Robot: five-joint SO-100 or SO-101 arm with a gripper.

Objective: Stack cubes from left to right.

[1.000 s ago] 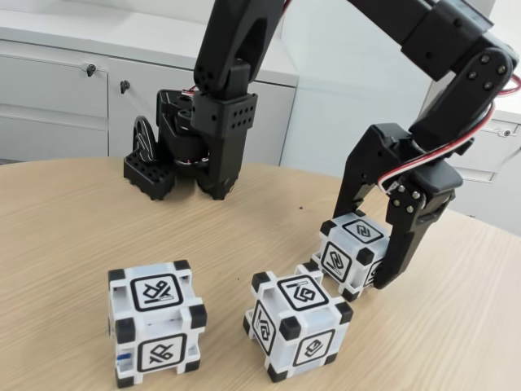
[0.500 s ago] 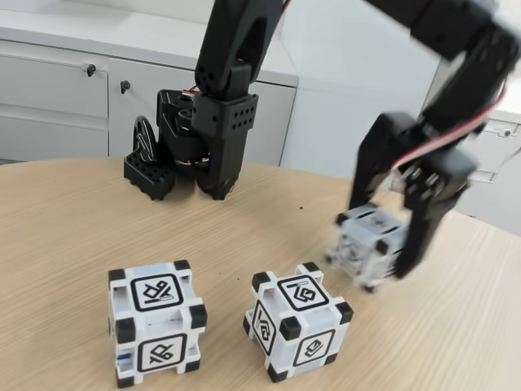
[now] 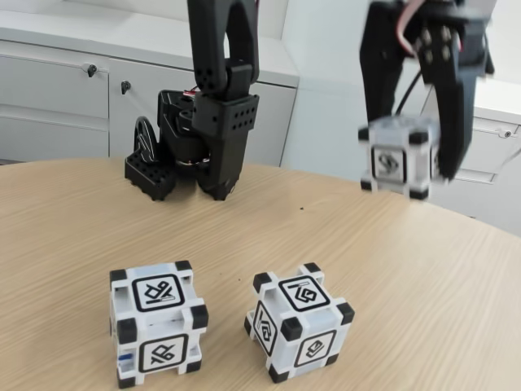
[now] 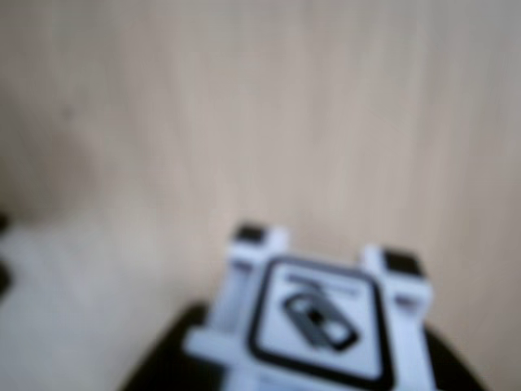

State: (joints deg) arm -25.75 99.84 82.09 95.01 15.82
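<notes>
Three cubes show in the fixed view, all alike: white plastic with black corner blocks and a black-framed square glyph on each face. Two stand on the tabletop (image 3: 65, 236), a pale wood-grain surface with a curved far edge: the left cube (image 3: 157, 322) sits square to the camera, and the middle cube (image 3: 298, 321) stands near it on the right, apart and turned so a corner faces forward. One cube, the lifted cube (image 3: 397, 157), hangs in the air well above the tabletop at upper right, clamped between the two black fingers of the hand (image 3: 411, 167), which press on its left and right sides. The wrist view shows that cube (image 4: 313, 318) blurred at the bottom edge, its glyph face up, with wood grain behind. One black arm base (image 3: 195, 147) stands at the tabletop's far side before white cabinets (image 3: 57, 90).
</notes>
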